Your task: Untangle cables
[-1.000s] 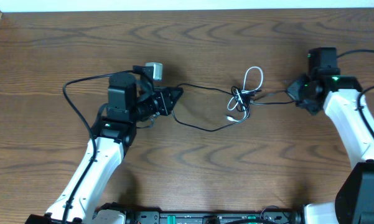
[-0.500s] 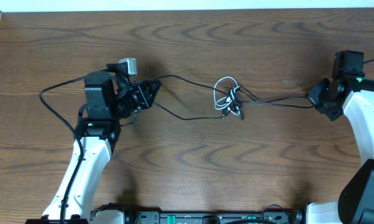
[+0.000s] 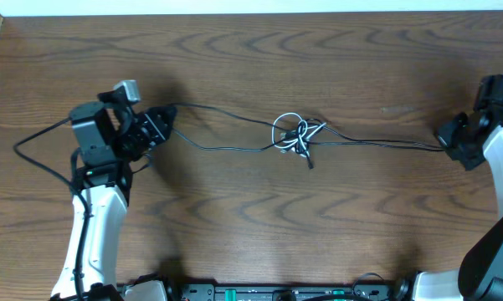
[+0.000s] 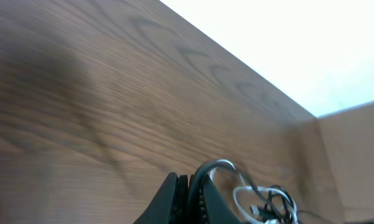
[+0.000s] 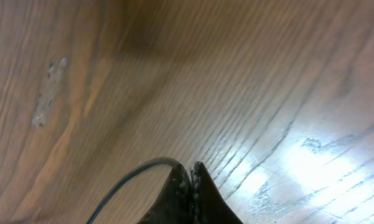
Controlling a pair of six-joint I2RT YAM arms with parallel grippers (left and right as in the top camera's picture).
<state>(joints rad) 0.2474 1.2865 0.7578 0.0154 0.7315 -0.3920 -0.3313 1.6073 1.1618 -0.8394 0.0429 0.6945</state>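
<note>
Your left gripper and right gripper, each pinching the black cable, have pulled further from the knot; it's cinching tighter, not loosening.

No legible text, label, brand, number or sign in any of the three camera views

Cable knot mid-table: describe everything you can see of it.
The knot is a small tight clump of thin white loops wound with black cord, with a short dark end poking out below. It sits on or just over the wooden table, roughly midway between the arms. From it black strands run to the left gripper and right gripper, each shut on one.
</note>
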